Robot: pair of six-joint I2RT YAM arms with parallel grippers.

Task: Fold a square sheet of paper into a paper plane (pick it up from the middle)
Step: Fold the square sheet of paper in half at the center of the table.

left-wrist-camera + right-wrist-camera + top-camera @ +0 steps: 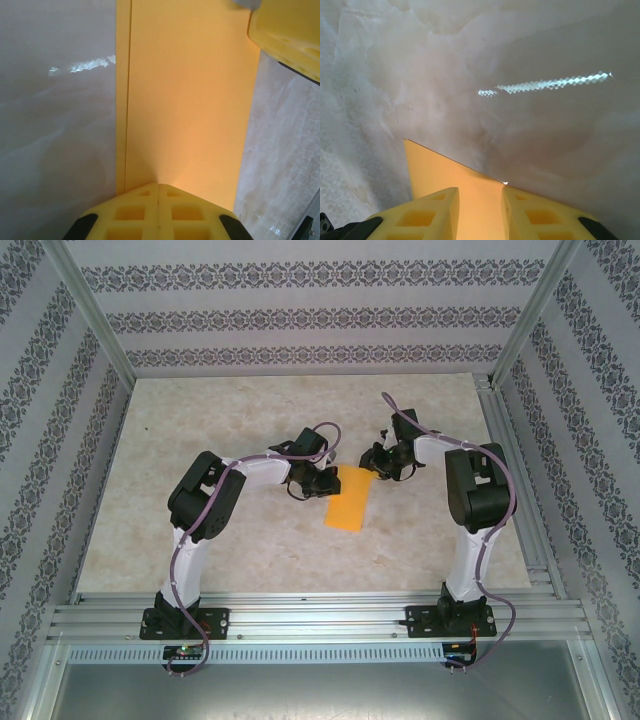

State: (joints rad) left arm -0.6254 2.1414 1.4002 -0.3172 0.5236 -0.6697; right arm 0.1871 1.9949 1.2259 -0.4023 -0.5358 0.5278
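Top external view: square sheet of paper (350, 500) flat on the table (200, 440), about the middle, a little toward the right edge, well away from every corner. Rectangular in outline now, longer than wide, so probably folded once already; no point or dart shape yet. Left tool (322, 483) and right tool (380, 468) both at the far end of the sheet, one on each side, with the arms bent inward toward each other.

Left wrist view: yellow fingertips (142, 215) closed together and touching the sheet's edge; pinched between them or only pressed beneath, impossible to tell. Narrow strip (122, 100) along the left side, seemingly a lower layer showing beside the upper one, so the layers apparently not exactly matched. One finger of the right tool at the upper right, on the opposite side of the paper.

Right wrist view: fingers (427, 215) apart, orange paper visible in the gap, one sharp corner of it reaching out to the left over the pale table. Gap too wide for clamping such thin paper; more likely resting on that corner as a weight, against sliding.

Probably a two-point hold: one side fixed, the other side ready for lifting or creasing in the next fold. Risk of buckling or of a crooked crease, given the light paper and the small offset between layers.
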